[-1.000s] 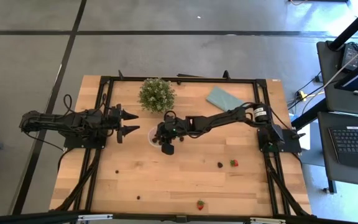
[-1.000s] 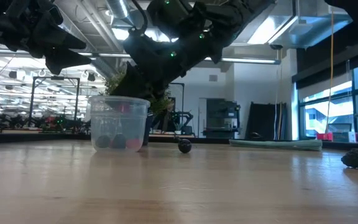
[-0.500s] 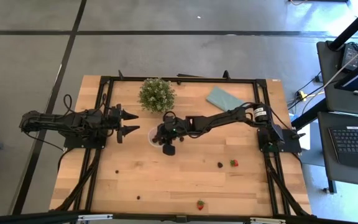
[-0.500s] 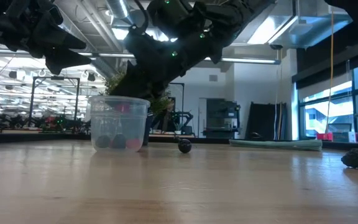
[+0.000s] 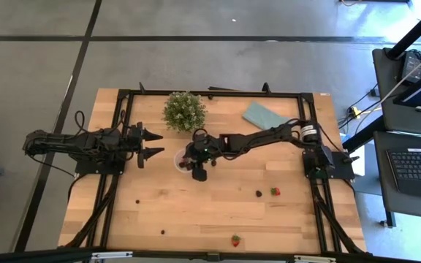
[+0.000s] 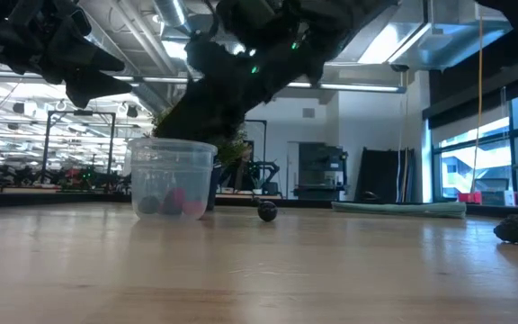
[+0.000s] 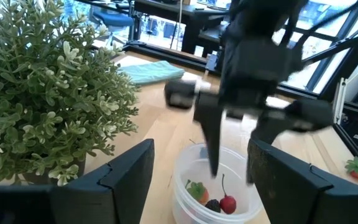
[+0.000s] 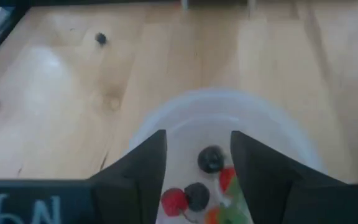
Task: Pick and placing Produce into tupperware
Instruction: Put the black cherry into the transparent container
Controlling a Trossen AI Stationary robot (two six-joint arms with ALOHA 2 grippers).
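Several berries are already gathered in the small round clear-whitish plastic tupperware cup (image 5: 182,160), which stands near the middle of the wooden bench (image 5: 210,212), just below the bushy green potted plant (image 5: 184,110): a round red berry (image 8: 173,200), two dark blackberry-like ones (image 8: 211,158) and a strawberry with a green top (image 7: 197,191) are seen inside. The right hand (image 8: 197,163) is held directly over the cup with its fingers parted and nothing between them. The left hand (image 5: 154,143) is parked just beside the cup, spread open and empty. Still left on the bench are a dark berry (image 5: 259,193) with a red strawberry (image 5: 275,191) next to it, another strawberry (image 5: 235,240) at the near edge, and two small dark berries (image 5: 164,231). The task is judged roughly half done.
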